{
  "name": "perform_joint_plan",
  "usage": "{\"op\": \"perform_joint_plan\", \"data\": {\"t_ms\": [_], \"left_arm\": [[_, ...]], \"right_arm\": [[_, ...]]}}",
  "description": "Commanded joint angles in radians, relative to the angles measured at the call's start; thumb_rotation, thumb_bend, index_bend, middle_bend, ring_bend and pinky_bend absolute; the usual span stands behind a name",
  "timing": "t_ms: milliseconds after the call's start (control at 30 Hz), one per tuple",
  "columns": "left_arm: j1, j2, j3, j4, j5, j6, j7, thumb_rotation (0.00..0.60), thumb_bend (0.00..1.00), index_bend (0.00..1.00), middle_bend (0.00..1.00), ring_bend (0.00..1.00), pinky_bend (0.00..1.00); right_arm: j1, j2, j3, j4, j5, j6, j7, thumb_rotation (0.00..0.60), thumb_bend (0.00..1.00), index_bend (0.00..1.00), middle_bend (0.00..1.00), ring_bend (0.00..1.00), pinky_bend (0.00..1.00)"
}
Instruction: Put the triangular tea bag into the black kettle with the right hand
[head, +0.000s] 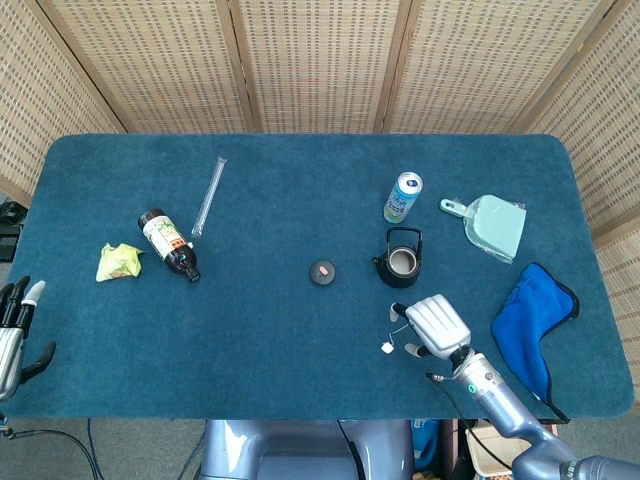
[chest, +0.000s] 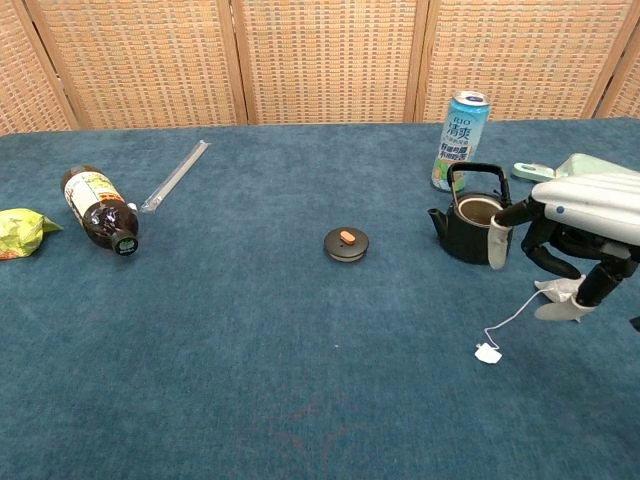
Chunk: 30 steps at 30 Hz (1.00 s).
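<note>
Right hand (chest: 575, 225) sits w/ fingers curled down over the triangular tea bag (chest: 560, 296), near the tabletop's front-right edge; can't tell if it's actually pinched yet. Black kettle (chest: 473, 224) stands lidless just behind. Risk: a weak grip drops the bag, or the string tag (chest: 487, 352) snags the kettle's rim.

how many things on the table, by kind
drink containers: 2, bottle, can
kettle parts: 2, kettle, lid
tea bag: 1
cleaning: 2, dustpan, cloth
tube: 1
wrapper: 1
total: 9
</note>
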Motion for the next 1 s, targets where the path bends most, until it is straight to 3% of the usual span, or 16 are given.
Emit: {"op": "perform_joint_plan", "data": {"t_ms": [33, 1000], "left_arm": [[0.001, -0.001, 0.001, 0.003, -0.002, -0.001, -0.002, 0.6, 0.35, 0.0, 0.0, 0.0, 0.0], [-0.007, 0.002, -0.011, 0.022, -0.017, -0.007, -0.021, 0.6, 0.35, 0.0, 0.0, 0.0, 0.0]], "right_arm": [[0.01, -0.013, -0.007, 0.01, 0.008, -0.012, -0.013, 0.6, 0.34, 0.48, 0.88, 0.89, 0.88], [0.067, -0.115, -0.057, 0.088, 0.075, -0.081, -0.105, 0.6, 0.42, 0.54, 0.89, 0.9, 0.88]]}}
